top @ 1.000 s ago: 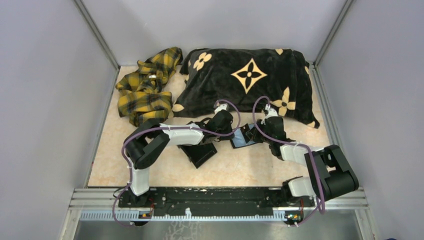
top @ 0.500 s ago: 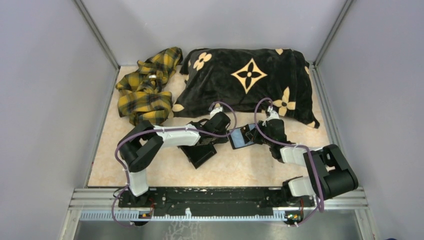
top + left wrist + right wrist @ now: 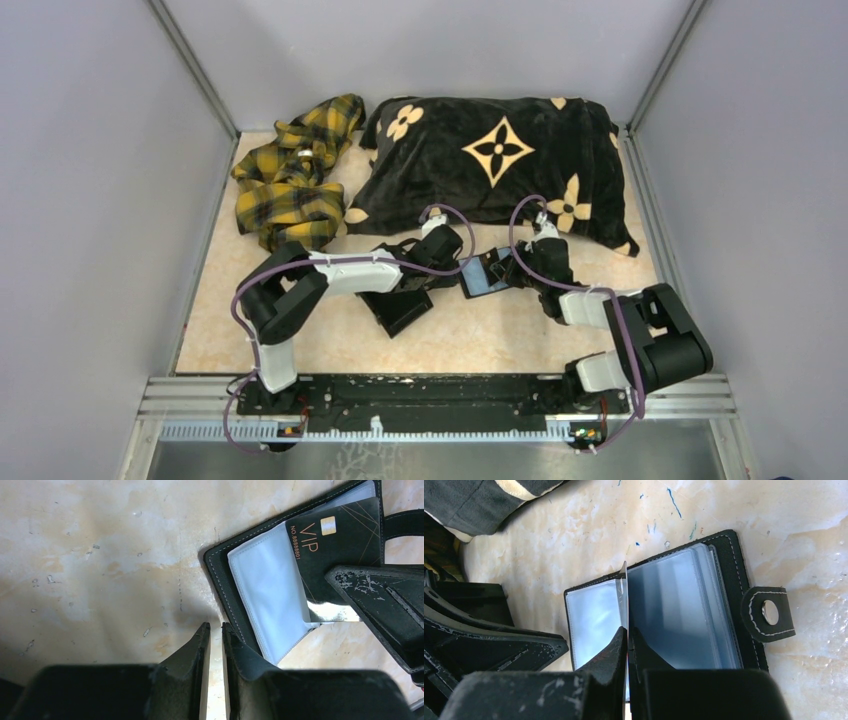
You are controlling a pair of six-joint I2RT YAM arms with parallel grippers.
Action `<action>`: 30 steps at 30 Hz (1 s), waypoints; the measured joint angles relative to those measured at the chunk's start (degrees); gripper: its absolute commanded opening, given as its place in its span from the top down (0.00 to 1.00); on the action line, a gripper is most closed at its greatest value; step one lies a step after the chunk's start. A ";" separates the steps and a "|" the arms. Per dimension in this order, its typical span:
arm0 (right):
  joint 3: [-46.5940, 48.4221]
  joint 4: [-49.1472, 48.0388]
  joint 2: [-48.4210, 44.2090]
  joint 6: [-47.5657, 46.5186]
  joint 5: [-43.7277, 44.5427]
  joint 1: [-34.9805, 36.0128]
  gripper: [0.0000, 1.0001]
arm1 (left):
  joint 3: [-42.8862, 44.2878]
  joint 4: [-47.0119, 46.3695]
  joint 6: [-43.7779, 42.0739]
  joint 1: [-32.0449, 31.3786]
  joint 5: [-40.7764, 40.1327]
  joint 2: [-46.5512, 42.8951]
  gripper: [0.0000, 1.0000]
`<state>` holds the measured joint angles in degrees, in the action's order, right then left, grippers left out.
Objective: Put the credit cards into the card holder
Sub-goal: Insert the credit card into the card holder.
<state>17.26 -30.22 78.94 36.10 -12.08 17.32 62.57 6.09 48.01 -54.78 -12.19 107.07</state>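
The black card holder (image 3: 724, 580) is lying open in the middle of the table (image 3: 100, 555), its clear sleeves showing. The right gripper (image 3: 628, 632) is clenching a credit card (image 3: 335, 545). The right wrist view is showing it edge-on, and only the left wrist view is showing its black VIP face. The left gripper (image 3: 216, 630) is standing slightly parted and empty.

closed in on three sides by plain lilac-grey walls (image 3: 100, 200), met at the back corners by slanting aluminium posts (image 3: 195, 70). floored with a beige marble-patterned tabletop (image 3: 480, 340), scuffed and flecked with blue marks (image 3: 672, 500) up close. edged on the near side by a metal rail (image 3: 180, 395). furnished at the far end with a black flower-print pillow (image 3: 500, 160) and, just beside its left corner, a crumpled yellow plaid cloth (image 3: 295, 170). lit evenly, with soft shadows.
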 measured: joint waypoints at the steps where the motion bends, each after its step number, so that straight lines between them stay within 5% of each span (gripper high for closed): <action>1: 0.00 -0.04 0.02 0.15 0.00 0.00 1.00 | 0.15 0.02 0.00 -0.07 0.02 0.11 0.79; 30: -4.50 -0.72 -4.72 5.92 5.05 2.56 1.00 | 10.29 8.39 0.63 -0.52 -1.90 5.99 0.80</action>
<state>12.75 -30.94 74.22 42.02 -7.03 19.88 72.86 14.48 48.64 -55.31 -14.09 113.06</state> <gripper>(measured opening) 0.007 0.200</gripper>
